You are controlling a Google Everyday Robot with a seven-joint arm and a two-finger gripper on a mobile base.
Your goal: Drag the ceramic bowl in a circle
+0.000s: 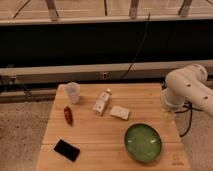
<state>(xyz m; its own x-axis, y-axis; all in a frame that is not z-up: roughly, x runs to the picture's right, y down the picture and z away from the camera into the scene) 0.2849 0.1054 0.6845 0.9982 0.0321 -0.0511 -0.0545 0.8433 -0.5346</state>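
Observation:
The ceramic bowl (143, 142) is wide, round, glossy green with a darker rim. It sits upright on the wooden table (95, 132) near the front right corner. My white arm (187, 86) reaches in from the right. My gripper (168, 115) hangs below it at the table's right edge, just behind and to the right of the bowl and apart from it. The bowl looks empty.
A translucent plastic cup (72, 92) stands at the back left. A red item (68, 115), a white bottle lying down (102, 103), a white packet (120, 113) and a flat black item (66, 150) lie left of the bowl. A dark cable (139, 47) hangs behind.

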